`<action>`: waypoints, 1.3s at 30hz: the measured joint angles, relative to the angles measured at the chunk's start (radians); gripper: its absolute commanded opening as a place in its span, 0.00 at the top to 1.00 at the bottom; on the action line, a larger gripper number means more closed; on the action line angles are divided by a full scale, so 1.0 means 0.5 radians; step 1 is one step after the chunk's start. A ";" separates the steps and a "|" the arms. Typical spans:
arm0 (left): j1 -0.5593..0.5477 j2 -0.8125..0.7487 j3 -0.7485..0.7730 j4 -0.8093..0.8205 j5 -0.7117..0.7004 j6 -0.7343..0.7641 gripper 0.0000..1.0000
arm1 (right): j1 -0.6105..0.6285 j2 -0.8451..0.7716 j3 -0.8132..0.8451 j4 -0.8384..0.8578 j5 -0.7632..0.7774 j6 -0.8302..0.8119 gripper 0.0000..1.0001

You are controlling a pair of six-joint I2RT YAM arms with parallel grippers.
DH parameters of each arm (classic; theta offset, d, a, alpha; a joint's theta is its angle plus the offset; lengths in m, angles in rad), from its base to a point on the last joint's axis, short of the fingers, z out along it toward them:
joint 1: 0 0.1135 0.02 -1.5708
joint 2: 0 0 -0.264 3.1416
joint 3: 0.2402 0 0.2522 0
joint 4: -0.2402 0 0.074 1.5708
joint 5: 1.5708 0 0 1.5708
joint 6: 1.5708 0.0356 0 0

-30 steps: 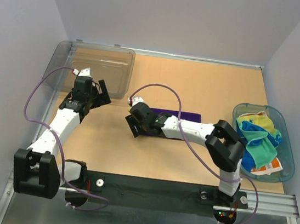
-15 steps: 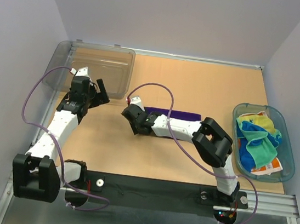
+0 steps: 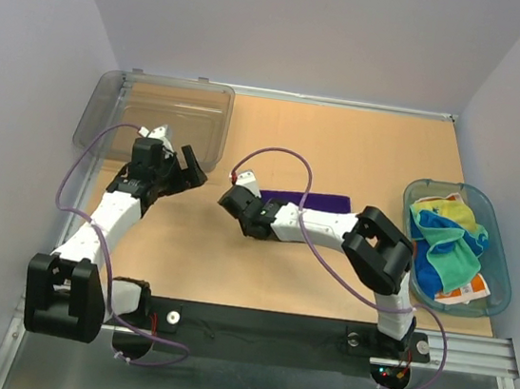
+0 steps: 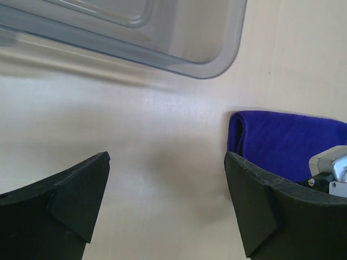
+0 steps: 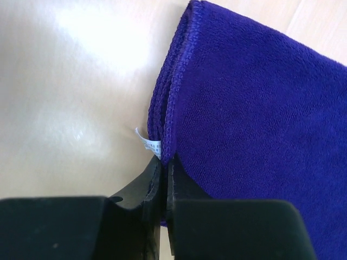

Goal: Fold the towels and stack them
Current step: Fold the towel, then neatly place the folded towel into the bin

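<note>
Right pincer point(image 5: 162, 162): wide a second ago, now closed on the purple towel point(image 5: 244, 97), at its left edge.
Left pincer point(image 4: 166, 158): wide open, empty, moved closer to the towel's left.
Other towels point(image 3: 445, 243): in the basket point(image 3: 505, 284), right of the purple towel.
Table point(image 3: 343, 148): tan, pale walls point(image 3: 292, 26) around.

Top view: we look down from high behind the near edge, the whole table point(image 3: 363, 141) in frame.
Left wrist: low and close over the tabletop, facing the grey bin point(image 4: 162, 38).
Right wrist: very near, onto the purple towel point(image 5: 260, 108) edge.
Shared: we find that towel in all three.
</note>
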State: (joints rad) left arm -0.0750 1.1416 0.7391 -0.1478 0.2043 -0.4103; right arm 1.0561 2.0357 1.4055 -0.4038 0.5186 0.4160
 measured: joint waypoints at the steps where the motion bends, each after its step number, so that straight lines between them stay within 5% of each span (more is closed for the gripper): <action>1: -0.018 0.012 -0.018 0.021 0.034 -0.026 0.02 | -0.001 -0.027 -0.031 0.003 -0.011 -0.001 0.99; 18: -0.481 0.497 -0.189 0.613 0.314 -0.684 0.02 | -0.006 -0.315 -0.344 0.356 -0.204 0.012 0.99; 39: -0.686 0.806 -0.341 1.189 0.295 -1.083 0.10 | -0.048 -0.473 -0.459 0.557 -0.246 0.090 0.99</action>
State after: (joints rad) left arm -0.4179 1.5448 0.5686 0.4465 0.3519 -0.9520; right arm 1.0321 1.7992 1.1763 -0.1253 0.3958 0.4610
